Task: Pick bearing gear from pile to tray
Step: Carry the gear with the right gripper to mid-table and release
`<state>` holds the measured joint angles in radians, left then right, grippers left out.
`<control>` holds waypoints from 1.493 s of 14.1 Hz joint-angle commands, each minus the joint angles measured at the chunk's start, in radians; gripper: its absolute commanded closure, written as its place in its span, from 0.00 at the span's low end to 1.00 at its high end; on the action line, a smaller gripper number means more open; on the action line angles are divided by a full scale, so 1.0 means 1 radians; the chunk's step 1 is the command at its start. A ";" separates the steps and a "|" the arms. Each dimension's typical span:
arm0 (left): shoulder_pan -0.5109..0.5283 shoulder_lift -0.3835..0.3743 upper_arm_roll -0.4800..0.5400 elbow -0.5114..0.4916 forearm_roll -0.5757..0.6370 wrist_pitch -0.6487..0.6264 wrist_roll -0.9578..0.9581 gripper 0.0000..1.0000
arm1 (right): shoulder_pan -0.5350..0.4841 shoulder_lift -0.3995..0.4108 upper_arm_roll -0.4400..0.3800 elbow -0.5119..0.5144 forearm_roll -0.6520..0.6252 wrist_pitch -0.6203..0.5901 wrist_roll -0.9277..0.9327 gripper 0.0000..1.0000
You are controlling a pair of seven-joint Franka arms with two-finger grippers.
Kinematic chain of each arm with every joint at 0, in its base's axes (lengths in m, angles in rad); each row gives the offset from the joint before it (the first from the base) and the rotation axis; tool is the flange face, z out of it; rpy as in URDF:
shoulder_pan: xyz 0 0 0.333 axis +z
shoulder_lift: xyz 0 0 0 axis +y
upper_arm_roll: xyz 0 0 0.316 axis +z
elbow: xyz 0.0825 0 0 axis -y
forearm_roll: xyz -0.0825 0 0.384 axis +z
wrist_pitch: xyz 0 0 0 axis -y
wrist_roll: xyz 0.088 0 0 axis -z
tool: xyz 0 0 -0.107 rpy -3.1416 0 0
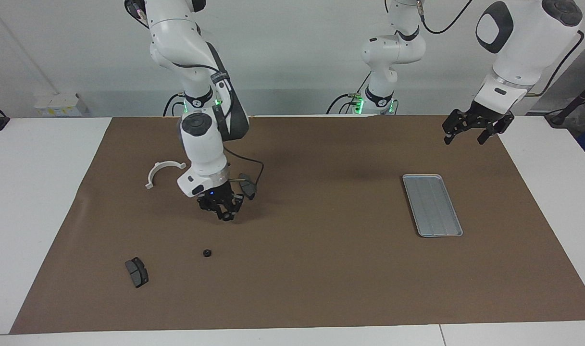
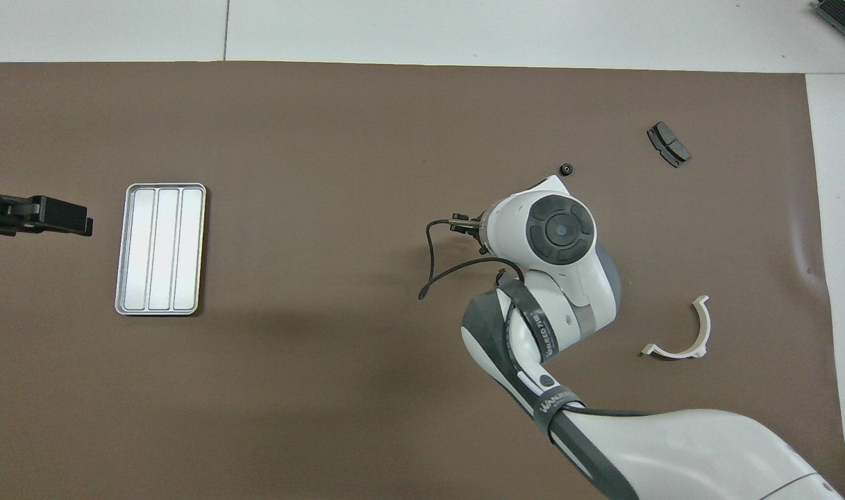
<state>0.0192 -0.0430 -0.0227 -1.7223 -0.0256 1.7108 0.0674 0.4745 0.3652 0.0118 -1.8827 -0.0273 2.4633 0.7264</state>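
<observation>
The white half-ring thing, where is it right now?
The white half-ring bracket lies on the brown mat toward the right arm's end, beside the right pincer, nearer the robots than the small black gear.

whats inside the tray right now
Nothing that either view shows: the tray holds only its own bare ribbed floor, with no gear or other part lying in it. No arm or end effector is over it, so none of its inside is covered.

In the overhead view the right arm [image 2: 561, 278] covers one dark pad and most of its own gripper. In the facing view that pad [image 1: 247, 186] shows only partly past the right gripper [image 1: 225, 215]; whether anything sits between its fingertips is too small to tell. The overhead view's edge cuts off the left gripper [image 2: 82, 226].
</observation>
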 commanded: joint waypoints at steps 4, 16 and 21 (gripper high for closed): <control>0.008 -0.015 0.003 -0.005 0.012 0.003 0.023 0.00 | 0.131 0.144 -0.006 0.200 -0.022 -0.084 0.160 0.96; 0.008 -0.001 0.003 -0.062 0.010 0.039 0.020 0.00 | 0.178 0.114 -0.018 0.166 -0.054 -0.133 0.220 0.05; -0.060 0.006 0.000 -0.127 0.006 0.127 0.003 0.00 | 0.034 -0.041 -0.015 0.025 -0.052 -0.136 0.070 0.02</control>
<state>0.0035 -0.0306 -0.0271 -1.7993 -0.0258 1.7735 0.0746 0.5668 0.4208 -0.0167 -1.7421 -0.0664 2.3231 0.8594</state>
